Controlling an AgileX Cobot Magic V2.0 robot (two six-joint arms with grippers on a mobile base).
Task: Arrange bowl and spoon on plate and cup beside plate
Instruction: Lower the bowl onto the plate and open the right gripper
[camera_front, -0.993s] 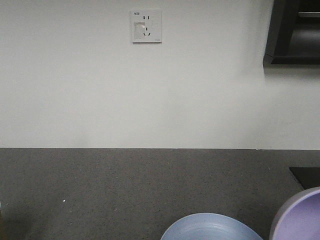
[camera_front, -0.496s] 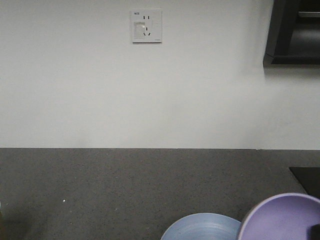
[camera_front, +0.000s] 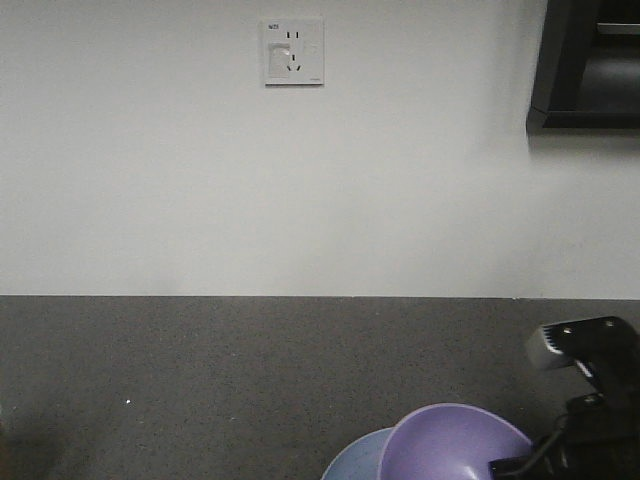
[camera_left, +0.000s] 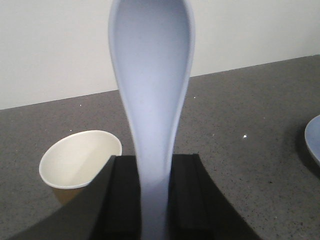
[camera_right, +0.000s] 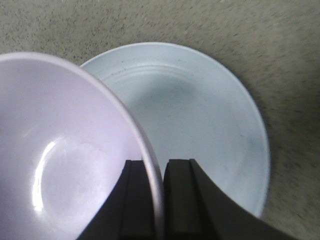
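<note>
My right gripper (camera_right: 156, 172) is shut on the rim of the lavender bowl (camera_right: 55, 165), one finger inside it and one outside. The bowl hangs tilted over the light-blue plate (camera_right: 200, 115), covering the plate's right part. In the front view the bowl (camera_front: 450, 445) overlaps the plate (camera_front: 355, 462) at the bottom edge, with the right arm just right of it. My left gripper (camera_left: 152, 172) is shut on the handle of the pale blue spoon (camera_left: 151, 85), scoop pointing away from me. The cup (camera_left: 80, 159) stands upright on the counter to the lower left of that gripper, its white inside showing.
A dark speckled counter (camera_front: 200, 370) runs back to a white wall with a socket (camera_front: 293, 52). A black cabinet (camera_front: 590, 65) hangs at the upper right. The plate's edge (camera_left: 314, 145) shows at the far right of the left wrist view.
The bowl has travelled left from the right edge of the front view to over the plate, and the right arm has come into that view.
</note>
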